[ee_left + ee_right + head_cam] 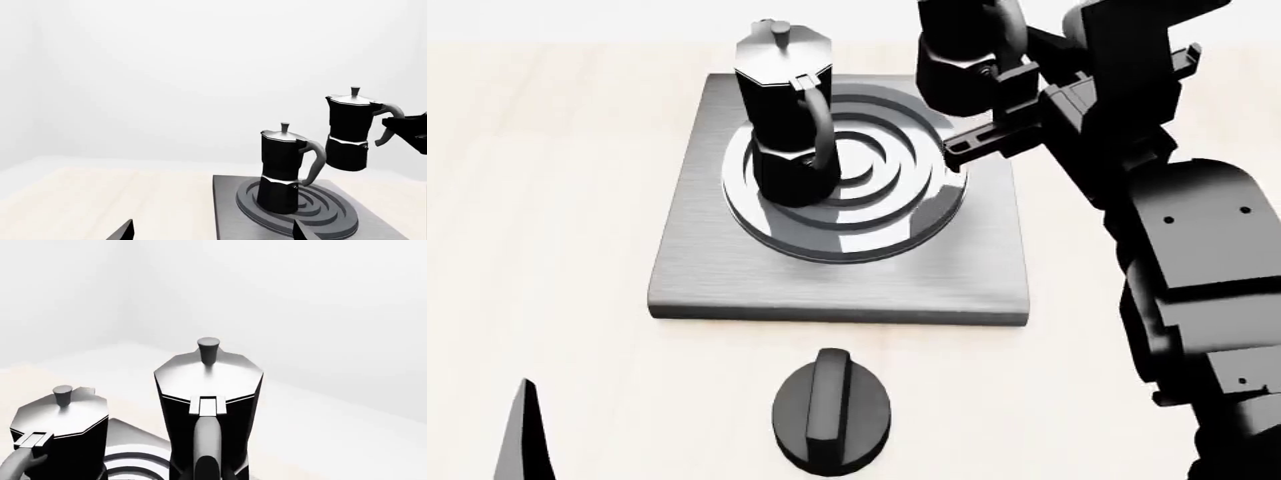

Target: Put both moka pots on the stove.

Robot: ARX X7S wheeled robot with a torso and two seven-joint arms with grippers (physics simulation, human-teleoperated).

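So one moka pot [785, 110] is already standing on the stove [841, 285], right on the ring burner [874, 205]. That half of the job looks done. The second moka pot [348, 135] is up in the air, held by its handle in the right gripper [403, 131]. It hangs above the far right side of the stove and does not touch it. The gripper is pinching the handle, and the pot body sits straight out in front of its fingers, standing upright. The first pot is off to the left of the held one, lower down. What is left, I think, is to lower this pot onto the plate beside the first one and let go. The left gripper [210, 231] is off at the front left, well away from the stove, its fingers spread apart, holding nothing.
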